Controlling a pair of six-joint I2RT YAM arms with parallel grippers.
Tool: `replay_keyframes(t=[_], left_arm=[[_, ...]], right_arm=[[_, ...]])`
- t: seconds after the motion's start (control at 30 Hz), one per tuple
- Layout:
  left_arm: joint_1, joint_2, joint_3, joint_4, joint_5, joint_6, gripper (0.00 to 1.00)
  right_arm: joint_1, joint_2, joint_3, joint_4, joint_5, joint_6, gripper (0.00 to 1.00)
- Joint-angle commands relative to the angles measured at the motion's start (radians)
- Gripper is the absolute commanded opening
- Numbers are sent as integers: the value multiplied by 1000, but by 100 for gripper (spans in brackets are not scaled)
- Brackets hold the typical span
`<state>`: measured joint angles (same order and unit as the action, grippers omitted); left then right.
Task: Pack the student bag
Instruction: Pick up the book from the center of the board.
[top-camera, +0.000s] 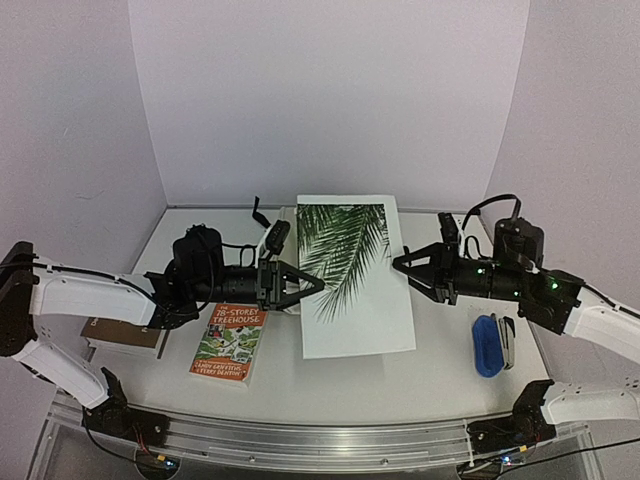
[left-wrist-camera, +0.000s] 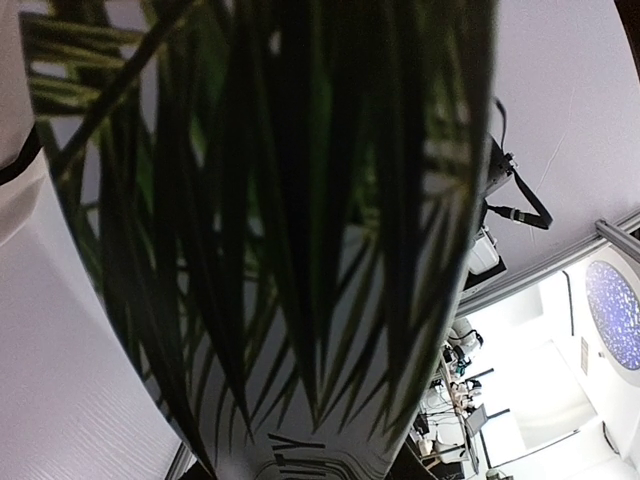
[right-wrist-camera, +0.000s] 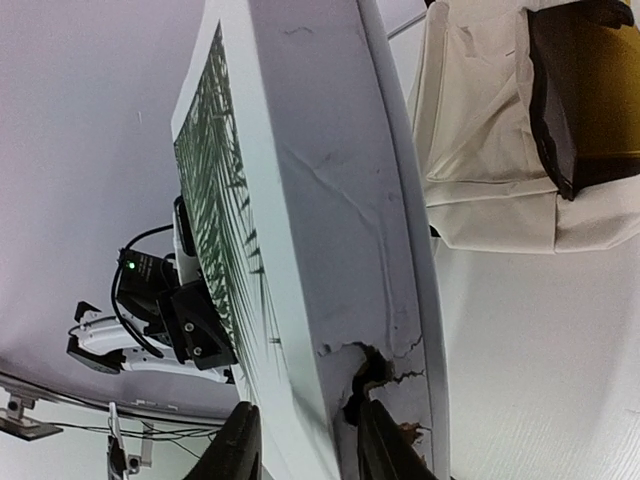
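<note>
1. Top view: the palm-leaf book (top-camera: 352, 275) hangs above the table (top-camera: 440, 385) between the arms. The left gripper (top-camera: 312, 284) is at its left edge and the right gripper (top-camera: 402, 264) at its right edge. I can't tell whether either set of jaws is clamped or just touching. The student bag (right-wrist-camera: 480, 120) is almost entirely hidden under the book in this view. Only a black strap (top-camera: 258, 212) shows at the far left. On the near side are the Treehouse paperback (top-camera: 228, 342), a brown book (top-camera: 118, 335) partly under the left arm, and a blue case (top-camera: 486, 345) on the right.
2. Left wrist: the leaf cover fills the frame. The gripper's own fingers aren't visible, so the grip can't be seen here.
3. Right wrist: the fingers (right-wrist-camera: 242, 445) straddle the book's white edge right at a torn spot (right-wrist-camera: 368, 385). Contact is unclear. The cream bag lies beyond on the table, and its dark opening (right-wrist-camera: 590, 90) is cut off by the frame.
4. Risks:
   - If the hold at an edge slips, the book pivots or drops.
   - The tear could rip further under load.
   - The book blocks the overhead view of the bag mouth, so it could easily catch on the rim going in.
</note>
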<state>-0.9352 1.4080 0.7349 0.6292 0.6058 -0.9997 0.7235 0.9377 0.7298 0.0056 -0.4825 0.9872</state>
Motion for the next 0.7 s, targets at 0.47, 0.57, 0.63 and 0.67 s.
replay_keyframes(t=[0.47, 0.57, 0.63, 0.67], left_arm=[[-2, -98, 72, -424, 134, 214, 17], [-1, -94, 109, -548, 173, 286, 16], [-1, -82, 139, -602, 229, 332, 16], [0, -77, 151, -617, 262, 351, 16]], right_arm=[[-11, 121, 272, -344, 288, -467, 98], [-11, 131, 328, -382, 213, -543, 98], [-11, 181, 379, -438, 129, -582, 98], [-10, 211, 403, -469, 88, -599, 98]])
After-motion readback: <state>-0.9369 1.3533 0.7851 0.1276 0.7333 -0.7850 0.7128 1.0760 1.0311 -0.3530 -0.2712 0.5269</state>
